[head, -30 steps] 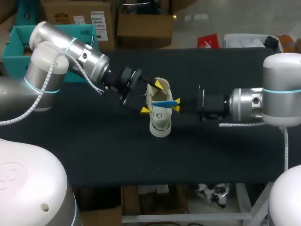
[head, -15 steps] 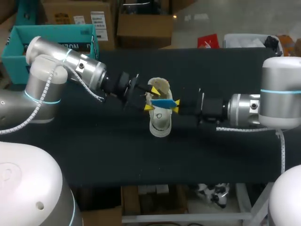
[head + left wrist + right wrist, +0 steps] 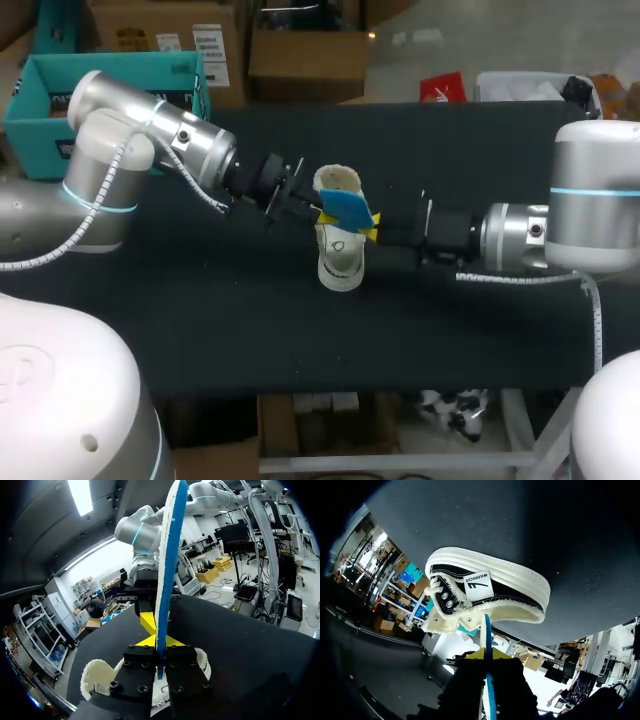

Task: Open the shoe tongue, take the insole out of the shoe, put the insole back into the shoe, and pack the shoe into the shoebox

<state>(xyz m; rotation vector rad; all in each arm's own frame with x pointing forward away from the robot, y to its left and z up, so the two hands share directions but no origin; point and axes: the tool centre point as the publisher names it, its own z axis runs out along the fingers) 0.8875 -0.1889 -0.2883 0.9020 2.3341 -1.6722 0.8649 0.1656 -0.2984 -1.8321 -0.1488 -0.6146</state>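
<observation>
A cream-soled shoe (image 3: 340,262) with fleece lining lies mid-table; the right wrist view shows its black upper (image 3: 490,587) on its side. The blue insole (image 3: 346,206) hangs just above the shoe's opening, held from both sides. My left gripper (image 3: 318,208) comes in from the left and is shut on it. In the left wrist view the insole (image 3: 167,570) stands edge-on between the closed fingers of that gripper (image 3: 160,642). My right gripper (image 3: 371,227) is shut on the insole's other end. Its own view shows the insole (image 3: 486,630) rising from the yellow tips of that gripper (image 3: 486,655).
A teal open box (image 3: 40,110) stands at the table's far left corner, behind my left arm. The black tabletop (image 3: 300,330) stretches bare in front of the shoe. My right gripper (image 3: 148,620) faces the left one across the insole.
My left gripper went from wide open around the shoe to shut on the insole. The insole tilted and now shows its blue face. The right gripper kept its hold.
</observation>
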